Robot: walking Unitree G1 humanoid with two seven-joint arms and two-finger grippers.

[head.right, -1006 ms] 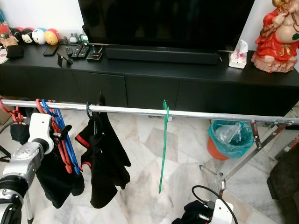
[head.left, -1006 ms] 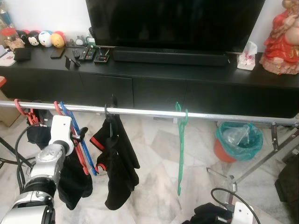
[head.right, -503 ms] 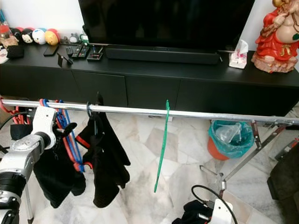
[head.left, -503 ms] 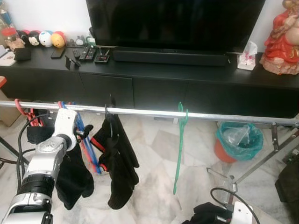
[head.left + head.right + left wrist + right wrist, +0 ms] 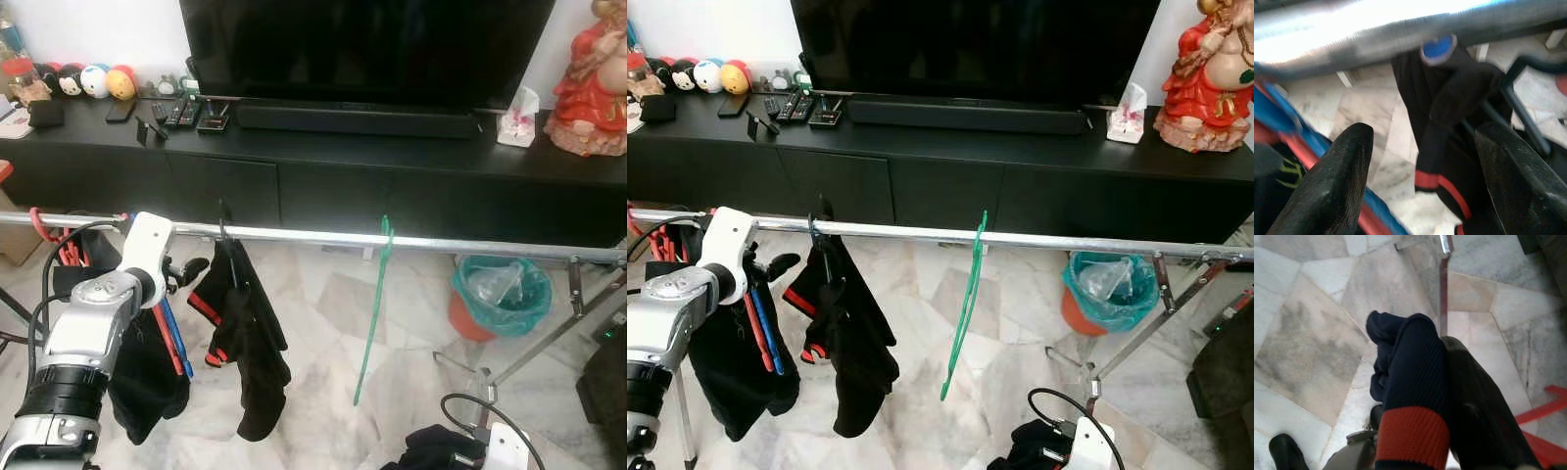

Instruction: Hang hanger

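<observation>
Left eye view: my left claw (image 5: 188, 271) spread wide just under rail (image 5: 411, 240), beside red and blue hangers (image 5: 172, 338); right claw (image 5: 1449, 396) grips dark garment (image 5: 1410, 382).

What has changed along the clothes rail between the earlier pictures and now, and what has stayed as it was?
The left pincer has risen to the silver metal rail, fingers open, beside the red and blue plastic hangers. The empty green plastic hanger has swung, its foot now towards the robot's left. The black garment with red trim has also swayed. The right pincer stays low, shut on a navy and red knitted cloth.
</observation>
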